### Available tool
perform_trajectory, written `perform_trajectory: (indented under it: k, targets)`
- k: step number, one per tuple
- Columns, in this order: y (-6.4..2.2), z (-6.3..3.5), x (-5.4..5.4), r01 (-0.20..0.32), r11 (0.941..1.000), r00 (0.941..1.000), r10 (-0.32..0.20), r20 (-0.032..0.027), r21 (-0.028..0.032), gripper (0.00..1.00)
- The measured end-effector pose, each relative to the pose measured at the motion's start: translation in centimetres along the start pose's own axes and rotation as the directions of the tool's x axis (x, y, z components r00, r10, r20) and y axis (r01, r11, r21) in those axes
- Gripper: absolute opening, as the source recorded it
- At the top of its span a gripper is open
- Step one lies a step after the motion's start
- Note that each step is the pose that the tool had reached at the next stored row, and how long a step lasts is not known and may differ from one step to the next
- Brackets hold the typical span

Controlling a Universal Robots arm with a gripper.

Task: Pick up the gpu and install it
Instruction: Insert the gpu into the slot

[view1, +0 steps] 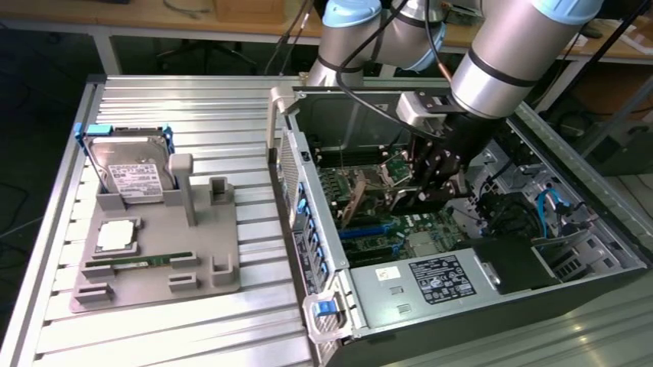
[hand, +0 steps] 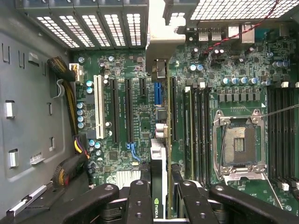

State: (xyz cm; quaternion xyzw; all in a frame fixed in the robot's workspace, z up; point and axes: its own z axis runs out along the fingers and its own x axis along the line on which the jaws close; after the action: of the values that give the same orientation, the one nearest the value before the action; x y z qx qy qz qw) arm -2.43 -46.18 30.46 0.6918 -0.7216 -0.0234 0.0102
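Ribbed metal tabletop (view1: 204,107) carries an open computer case (view1: 337,115), with the gripper (view1: 441,180) lowered inside it. The wrist view adds what the exterior view hides: black fingers (hand: 140,198) pinch the graphics card (hand: 159,161) edge-on, upright over the mainboard (hand: 121,116) slots, its bracket toward the case's rear grille.

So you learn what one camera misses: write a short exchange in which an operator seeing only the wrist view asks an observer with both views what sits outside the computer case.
Operator: I see the gpu clamped in the claw inside the case. What's beside the case?
Observer: A grey fixture, on the exterior view's left of it.
Operator: Anything on it?
Observer: A hard drive stands upright at its far end in that view.
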Motion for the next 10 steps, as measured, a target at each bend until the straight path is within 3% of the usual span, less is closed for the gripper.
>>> perform_trajectory:
  k: [1, 10]
  targets:
    - [0.0, 0.03, 0.0, 0.0, 1.0, 1.0, 0.0, -0.0001, -0.0027, 0.27]
    - [0.0, 0.03, 0.0, 0.0, 1.0, 1.0, 0.0, -0.0002, -0.0039, 0.27]
